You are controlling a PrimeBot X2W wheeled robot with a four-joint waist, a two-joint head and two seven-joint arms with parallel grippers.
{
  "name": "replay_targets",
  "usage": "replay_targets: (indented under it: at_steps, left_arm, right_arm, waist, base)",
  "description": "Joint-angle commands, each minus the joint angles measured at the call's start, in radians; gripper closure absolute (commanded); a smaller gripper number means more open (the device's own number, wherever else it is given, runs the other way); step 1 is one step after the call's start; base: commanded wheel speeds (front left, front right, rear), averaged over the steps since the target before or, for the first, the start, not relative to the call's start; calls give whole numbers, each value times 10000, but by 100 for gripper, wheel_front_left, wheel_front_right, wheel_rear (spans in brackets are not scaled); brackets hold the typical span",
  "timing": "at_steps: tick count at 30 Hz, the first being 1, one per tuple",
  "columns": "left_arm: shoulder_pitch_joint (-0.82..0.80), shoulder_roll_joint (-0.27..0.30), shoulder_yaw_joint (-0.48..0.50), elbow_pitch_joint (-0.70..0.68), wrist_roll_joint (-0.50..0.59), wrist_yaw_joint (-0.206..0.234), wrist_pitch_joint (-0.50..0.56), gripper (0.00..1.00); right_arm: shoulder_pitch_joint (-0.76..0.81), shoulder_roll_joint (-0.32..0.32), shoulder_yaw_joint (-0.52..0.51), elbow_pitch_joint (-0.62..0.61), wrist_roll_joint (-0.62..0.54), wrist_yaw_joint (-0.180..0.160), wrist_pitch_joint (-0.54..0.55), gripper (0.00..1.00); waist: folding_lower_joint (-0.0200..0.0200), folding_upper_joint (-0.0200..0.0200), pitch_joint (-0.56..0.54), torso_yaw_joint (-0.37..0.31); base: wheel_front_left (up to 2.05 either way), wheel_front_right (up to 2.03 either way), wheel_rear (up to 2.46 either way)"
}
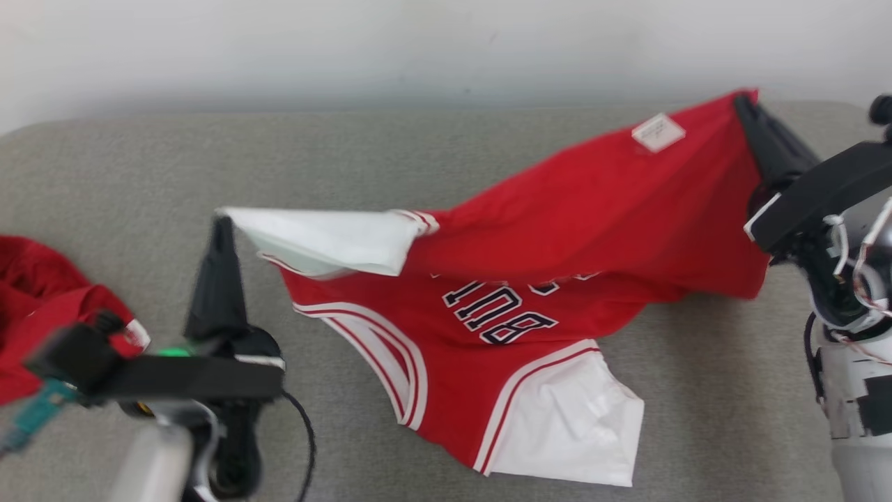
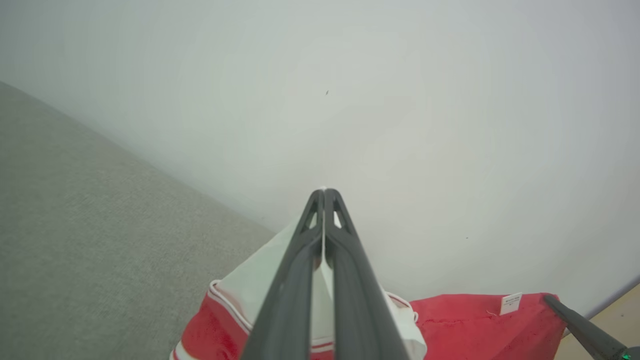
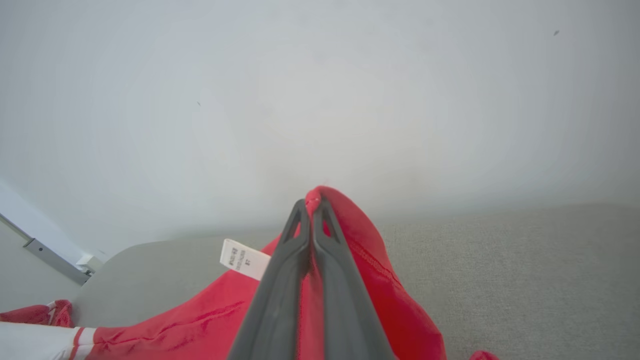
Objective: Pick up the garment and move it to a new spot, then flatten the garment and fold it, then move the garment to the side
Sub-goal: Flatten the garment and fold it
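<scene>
The garment (image 1: 571,209) is a red shirt with white sleeves and dark lettering, half lifted off the grey surface (image 1: 104,174). My left gripper (image 1: 221,224) is shut on the tip of a white sleeve (image 1: 327,237), which shows between its fingers (image 2: 300,280) in the left wrist view. At the far right my right gripper (image 1: 744,101) is shut on the red hem corner near a white label (image 1: 658,132); red cloth (image 3: 360,235) wraps its fingers (image 3: 280,280). The garment's lower half, with the other white sleeve (image 1: 578,425), lies on the surface.
A second red cloth (image 1: 42,307) lies bunched at the left edge of the surface. A pale wall (image 1: 446,42) rises right behind the surface. Bare grey surface stretches at the back left and front right.
</scene>
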Motion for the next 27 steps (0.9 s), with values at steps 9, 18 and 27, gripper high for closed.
replay_targets:
  at_steps: [9, 18, 27]
  left_arm:
    - [-2649, 1749, 863, -2268, -350, 540, 2124, 100]
    - [-7575, 2319, 797, -605, -570, 369, 3492, 100]
    - [-11406, 2644, 537, 1859, 1133, -530, 1664, 100]
  right_arm:
    - [-1462, -260, 325, -1582, 1173, 5, -527, 100]
    - [-4497, -354, 1528, 193, 513, 7, -1053, 100]
    - [-7396, 60, 1694, 2654, -1000, 5, -3924, 100]
  waist:
    - [1, 1, 557, -990]
    - [1, 1, 3013, -1392]
    - [1, 1, 4017, -1590]
  base:
    - [0, 0, 0]
    - [0, 0, 0]
    - [0, 0, 0]
